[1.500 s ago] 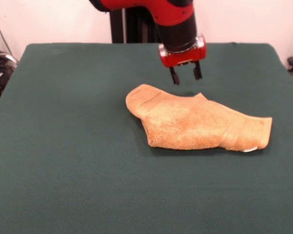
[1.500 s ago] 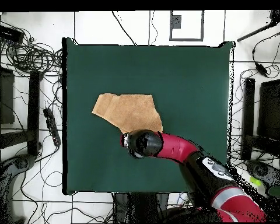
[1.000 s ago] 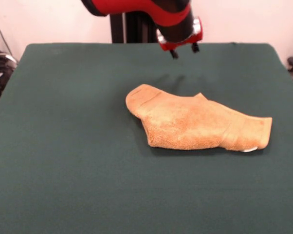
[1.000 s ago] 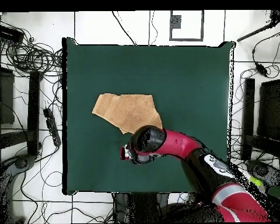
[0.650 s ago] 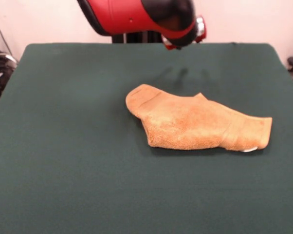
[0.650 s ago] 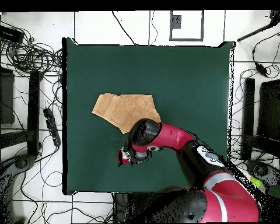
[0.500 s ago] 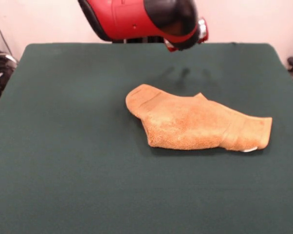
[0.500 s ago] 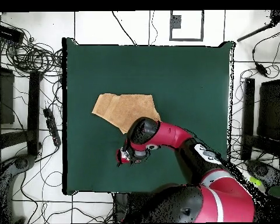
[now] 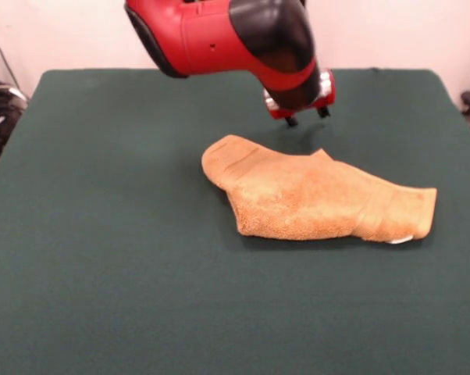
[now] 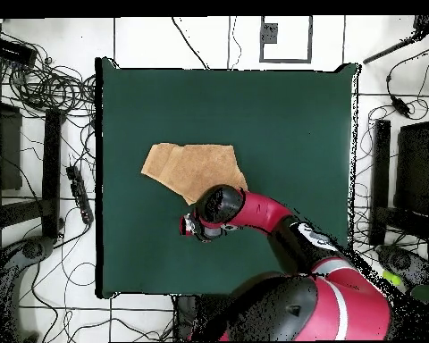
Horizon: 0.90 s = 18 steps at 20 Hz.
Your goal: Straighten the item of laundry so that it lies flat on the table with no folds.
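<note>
Front view shows the towel lying doubled over on the green surface, just below and in front of the hand as this camera sees it, with a thick folded edge along its near side, a ribbed band toward the end farthest from the hand's left, and a small white tag peeping out at that far corner. It is plainly not flat yet, so the straightening is still to be done. The hand hangs above the surface just behind the towel's rear edge, near the little peak of cloth there, touching nothing; its two dark fingertips show below the red wrist block with a gap between them, so I judge it spread and empty. Over the last second and a half the hand rose away from this same spot, swung up toward the back of the surface, and has now come down again close to the rear edge, while the towel has not shifted or changed shape at all. That suggests a repositioning rather than progress: a fresh approach to the rear fold seems likely. From overhead, the arm only partly covers the hand, beside the towel's nearest corner.
</note>
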Tool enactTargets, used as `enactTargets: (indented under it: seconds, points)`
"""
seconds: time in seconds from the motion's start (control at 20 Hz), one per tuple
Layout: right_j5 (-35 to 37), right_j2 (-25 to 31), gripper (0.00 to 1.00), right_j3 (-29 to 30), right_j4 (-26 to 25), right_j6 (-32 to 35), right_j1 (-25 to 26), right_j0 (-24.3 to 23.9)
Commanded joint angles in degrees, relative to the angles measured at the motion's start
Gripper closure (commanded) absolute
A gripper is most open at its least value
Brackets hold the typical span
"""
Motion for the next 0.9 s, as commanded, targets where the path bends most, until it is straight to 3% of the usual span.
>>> enactTargets:
  seconds: [0.05, 0.15, 0.45, 0.9]
  points:
    - [-14.3, 6.1, 0.0, -6.3, 2.3, 6.8, 3.9, 2.6]
    - [-14.8, 6.2, 0.0, -7.8, 2.6, 7.3, 3.7, 3.6]
    - [-25.7, 9.9, 0.0, -7.1, 2.4, 7.5, 3.2, 2.0]
    - [-38.8, 21.5, 0.0, -3.0, -1.2, 3.3, 3.8, -6.1]
